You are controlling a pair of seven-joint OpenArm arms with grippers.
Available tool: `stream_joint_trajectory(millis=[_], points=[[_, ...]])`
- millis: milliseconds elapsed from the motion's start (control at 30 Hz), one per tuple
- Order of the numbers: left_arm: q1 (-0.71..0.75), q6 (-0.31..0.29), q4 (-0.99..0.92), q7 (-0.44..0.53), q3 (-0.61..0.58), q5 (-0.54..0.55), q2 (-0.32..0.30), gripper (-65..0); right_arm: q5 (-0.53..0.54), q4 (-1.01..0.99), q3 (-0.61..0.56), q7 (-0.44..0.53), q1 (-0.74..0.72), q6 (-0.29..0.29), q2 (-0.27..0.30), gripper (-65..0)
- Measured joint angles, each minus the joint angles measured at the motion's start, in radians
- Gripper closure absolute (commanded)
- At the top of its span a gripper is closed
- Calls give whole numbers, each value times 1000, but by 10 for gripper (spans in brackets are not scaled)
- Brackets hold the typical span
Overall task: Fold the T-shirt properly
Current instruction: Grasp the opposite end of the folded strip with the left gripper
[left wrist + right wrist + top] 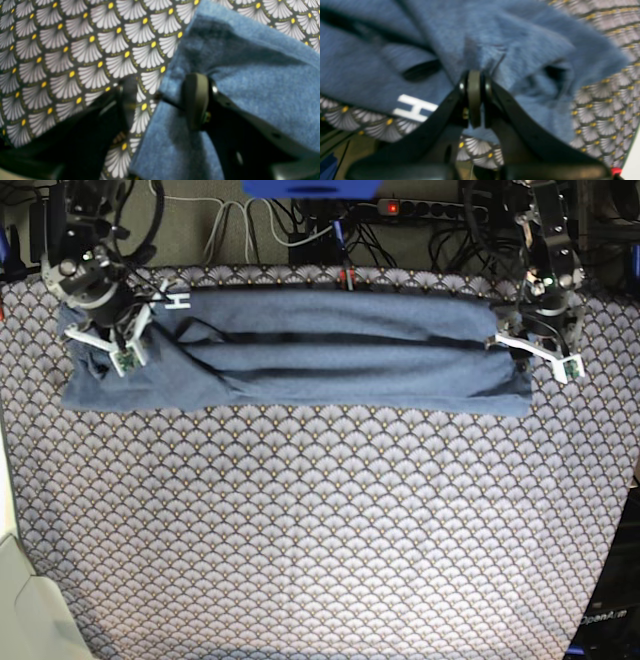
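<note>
The slate-blue T-shirt (300, 350) lies folded into a long band across the far part of the table. A white letter H (178, 301) shows at its left end. My right gripper (118, 345) is at that left end and, in the right wrist view, it (474, 98) is shut on a bunched fold of the T-shirt (495, 32) beside the H (416, 108). My left gripper (535, 345) is at the band's right end. In the left wrist view it (162, 100) is open astride the T-shirt's edge (250, 75), with one finger (196, 100) over the cloth.
The scallop-patterned tablecloth (320, 530) covers the whole table and also shows in the left wrist view (75, 50) and right wrist view (607, 105). Cables and a power strip (400, 208) lie behind the far edge. A pale surface (20, 600) is off the table at front left.
</note>
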State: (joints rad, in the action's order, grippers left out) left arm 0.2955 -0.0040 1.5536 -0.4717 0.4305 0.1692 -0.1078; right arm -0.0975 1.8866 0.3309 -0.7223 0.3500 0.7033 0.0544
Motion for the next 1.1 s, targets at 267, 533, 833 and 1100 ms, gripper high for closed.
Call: stream_joint_trajectory(millis=[267, 533, 833, 1100], points=[[0, 0, 0, 0, 0, 0, 0, -308, 0, -48, 0, -49, -6, 0, 1, -119], [0, 0, -1, 0, -1, 0, 0, -308, 1, -68, -3, -48, -5, 0, 20, -240], [6, 1, -3, 8, -56, 0, -6, -308, 1, -68, -3, -48, -5, 0, 20, -240], [0, 0, -31, 35, -60, 2, -6, -308, 1, -68, -4, -48, -6, 0, 20, -240]])
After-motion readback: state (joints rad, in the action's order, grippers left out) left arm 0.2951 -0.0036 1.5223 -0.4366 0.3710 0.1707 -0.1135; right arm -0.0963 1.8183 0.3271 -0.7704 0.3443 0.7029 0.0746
